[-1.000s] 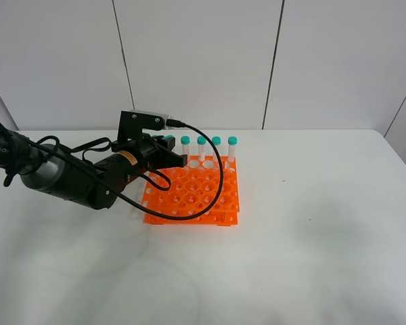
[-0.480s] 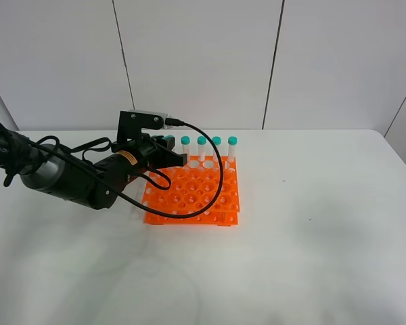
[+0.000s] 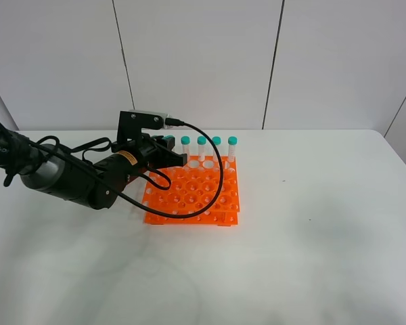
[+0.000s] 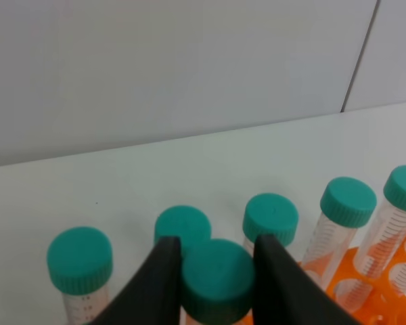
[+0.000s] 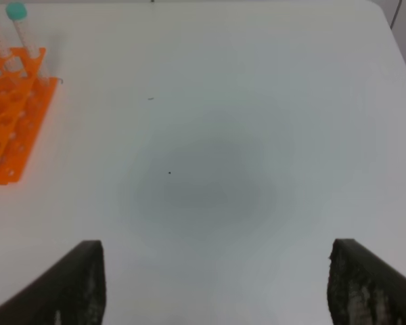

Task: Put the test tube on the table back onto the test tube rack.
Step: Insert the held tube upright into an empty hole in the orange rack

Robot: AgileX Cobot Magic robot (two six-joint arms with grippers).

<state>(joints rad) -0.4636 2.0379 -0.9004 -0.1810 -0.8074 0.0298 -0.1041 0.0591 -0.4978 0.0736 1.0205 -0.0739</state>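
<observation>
Gripper state first: the left gripper [image 4: 213,271] is clamped on the teal cap of the test tube [image 4: 218,281], its fingers [image 4: 159,277] on either side. That tube hangs upright, long axis vertical, over the far left corner of the test tube rack [image 3: 193,193], just in front of the tubes already standing in the rack's far row [image 3: 208,147]. The right gripper [image 5: 213,284] stands wide and empty over bare worktop [image 3: 311,230], well away from the rack. Only faint graduation marks show; no readable writing.

Left gripper [image 4: 218,271] jaws clamp the teal cap of the test tube [image 4: 218,281]; five capped tubes stand behind, orange test tube rack [image 4: 375,288] beside.
</observation>
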